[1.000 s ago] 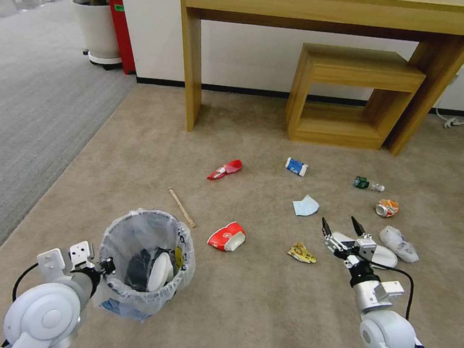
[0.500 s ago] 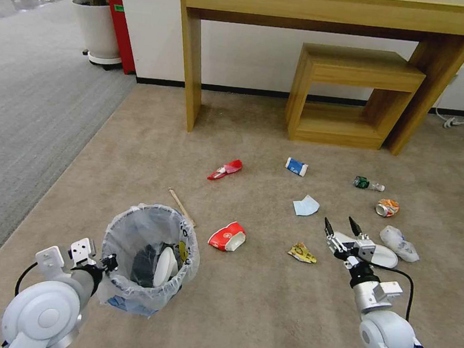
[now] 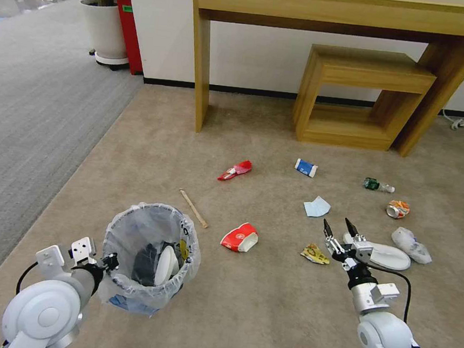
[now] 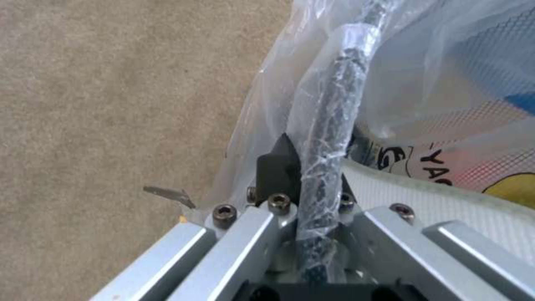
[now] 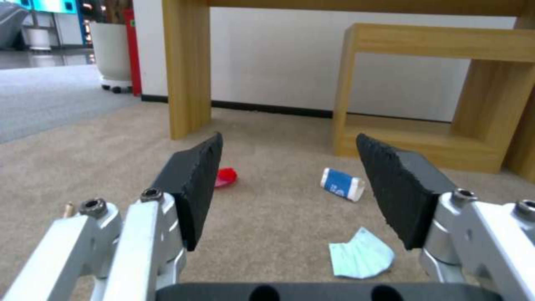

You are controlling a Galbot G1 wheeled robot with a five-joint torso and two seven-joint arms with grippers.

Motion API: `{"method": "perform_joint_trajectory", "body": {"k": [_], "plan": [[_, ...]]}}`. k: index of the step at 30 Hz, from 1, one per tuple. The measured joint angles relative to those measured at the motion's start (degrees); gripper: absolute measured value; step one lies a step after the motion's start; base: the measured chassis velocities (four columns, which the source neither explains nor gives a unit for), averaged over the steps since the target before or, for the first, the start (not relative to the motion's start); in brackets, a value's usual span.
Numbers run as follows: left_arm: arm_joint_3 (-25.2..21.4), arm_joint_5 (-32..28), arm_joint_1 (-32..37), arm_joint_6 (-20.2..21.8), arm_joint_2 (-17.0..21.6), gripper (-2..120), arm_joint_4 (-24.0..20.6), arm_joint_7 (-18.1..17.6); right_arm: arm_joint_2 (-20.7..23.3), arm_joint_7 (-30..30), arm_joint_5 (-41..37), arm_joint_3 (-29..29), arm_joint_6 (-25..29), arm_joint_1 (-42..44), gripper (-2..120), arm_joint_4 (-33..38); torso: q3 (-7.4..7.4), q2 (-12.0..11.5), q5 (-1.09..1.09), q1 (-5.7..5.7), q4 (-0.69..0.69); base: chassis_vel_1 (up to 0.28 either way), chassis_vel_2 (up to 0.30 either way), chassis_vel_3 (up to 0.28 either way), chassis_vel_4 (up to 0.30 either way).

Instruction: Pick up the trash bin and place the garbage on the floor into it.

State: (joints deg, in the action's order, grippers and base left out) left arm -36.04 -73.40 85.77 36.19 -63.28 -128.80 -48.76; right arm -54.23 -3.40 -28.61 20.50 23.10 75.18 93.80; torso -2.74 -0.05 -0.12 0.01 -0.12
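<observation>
So the left tool (image 3: 109, 263) is clamped on the near-left rim of the trash bin (image 3: 151, 259), pinching the black rim wire with the plastic liner bunched over it; you can see that rim running straight between the pads in the left wrist view. The bin sits low over the floor (image 3: 263, 312) on the near left. I honestly can't tell if its base is touching the carpet or just off it. There's already a white slipper in the bin (image 3: 165, 264) among some dark stuff.

The right tool (image 3: 340, 232) hangs with its pads wide apart, holding nothing, just above the near end of the white slipper (image 3: 387, 256) on the right, with the yellow wrapper (image 3: 315, 253) just to its left. From the right wrist view it's looking across the carpet at the blue mask (image 5: 361, 259), the blue-white cup (image 5: 342, 184) and a red wrapper (image 5: 225, 176) farther out.

If I were coaching: pick one item and commit, probably the slipper since it's nearest. Come down straddling its narrow width, not its length, and press lightly into the carpet so the lower edge gets caught. Keep the bin level and steady on the left, since a rim-only pinch through slippery plastic could let it swing or slip.

Still lying out: the red crushed cup (image 3: 240, 237), the stick (image 3: 194, 208), the small bottle (image 3: 378, 185), the orange can (image 3: 398, 209), the white wad (image 3: 412, 245).
</observation>
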Motion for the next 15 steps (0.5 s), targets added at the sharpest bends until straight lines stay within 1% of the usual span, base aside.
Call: {"method": "perform_joint_trajectory", "body": {"k": [7, 12, 13, 15], "plan": [[0.11, 0.12, -0.06, 0.01, -0.09, 0, 0.3, 0.08, -0.07, 0.34, 0.06, 0.0, 0.46, 0.0, 65, -0.36, 0.0, 0.0, 0.01, 0.0, 0.0, 0.086, 0.081, -0.081, -0.081], [0.07, 0.18, -0.01, 0.01, -0.09, 0, 0.44, 0.13, -0.2, 0.63, 0.08, -0.03, 0.71, -0.05, 69, -0.66, 0.0, 0.0, 0.0, -0.01, 0.0, 0.083, 0.08, -0.083, -0.077], [0.07, 0.2, 0.0, 0.01, -0.12, 0, 0.46, 0.15, -0.27, 0.79, 0.06, -0.05, 0.86, -0.06, 72, -0.76, 0.0, 0.0, 0.01, 0.0, 0.0, 0.07, 0.069, -0.059, -0.057], [0.06, 0.24, 0.02, 0.02, -0.14, 0, 0.54, 0.16, -0.3, 0.92, 0.05, -0.05, 0.96, -0.02, 74, -0.82, 0.0, 0.0, 0.01, 0.0, 0.0, 0.058, 0.069, -0.058, -0.05]]}}
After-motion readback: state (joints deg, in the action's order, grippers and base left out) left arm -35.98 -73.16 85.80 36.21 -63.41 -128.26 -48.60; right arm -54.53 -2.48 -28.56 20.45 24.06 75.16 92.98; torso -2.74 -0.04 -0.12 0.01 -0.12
